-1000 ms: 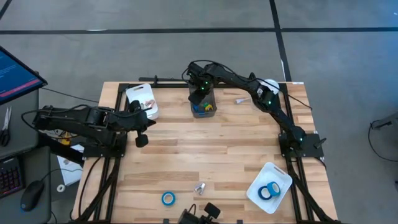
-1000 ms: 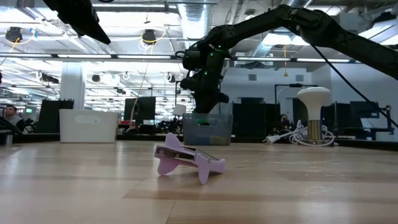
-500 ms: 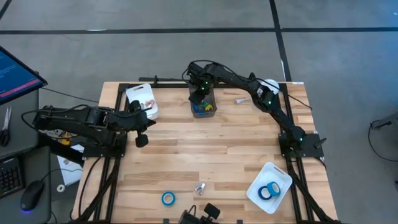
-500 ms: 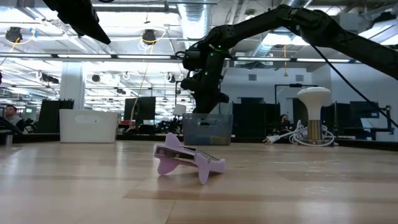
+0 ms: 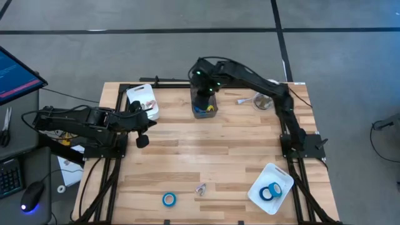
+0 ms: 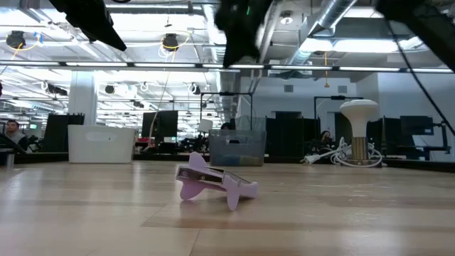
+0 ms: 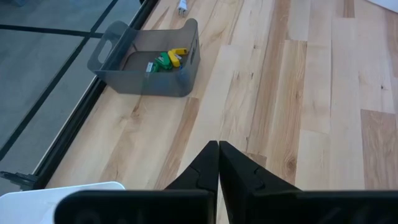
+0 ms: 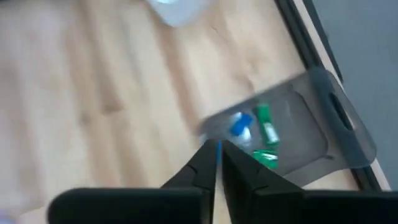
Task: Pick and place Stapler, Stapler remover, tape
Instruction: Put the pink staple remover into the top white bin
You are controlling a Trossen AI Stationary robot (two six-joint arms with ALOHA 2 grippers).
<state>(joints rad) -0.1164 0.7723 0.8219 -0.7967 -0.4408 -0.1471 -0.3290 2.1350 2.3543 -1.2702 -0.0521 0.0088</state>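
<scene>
Tape: one blue roll (image 5: 169, 199) lies flat on the table (image 5: 219, 150) near its front edge, left of centre. Two more rolls (image 5: 270, 192) sit side by side in the white tray (image 5: 280, 172) at the front right corner, touching or nearly so.

Pink staple remover (image 6: 213, 185) lies on bare wood just right of the lone roll and apart from it. From the low camera it rests tilted, one end off the surface.

Mid-table is bare wood.

Left gripper (image 5: 149, 124) hangs at the left side, just in front of the white bin (image 5: 139, 94) at the far left. Its fingers (image 7: 208, 163) are pressed together with nothing between them, and they point toward the bare mid-table.

Grey bin (image 5: 203, 112) stands at the far edge, centre. We see small green, yellow and blue items (image 7: 163, 61) inside it and can't identify them.

Right gripper (image 5: 201, 99) is directly over the grey bin. The low camera puts it (image 6: 234, 53) well above the rim, clear of it. From its wrist camera the fingers (image 8: 199, 165) look closed together. That view is blurred, so we can't tell if anything thin is pinched.

Farther right along the far edge are a small white item (image 5: 241, 100) and a white mushroom-shaped stand (image 6: 359, 131) with cables at its base.
</scene>
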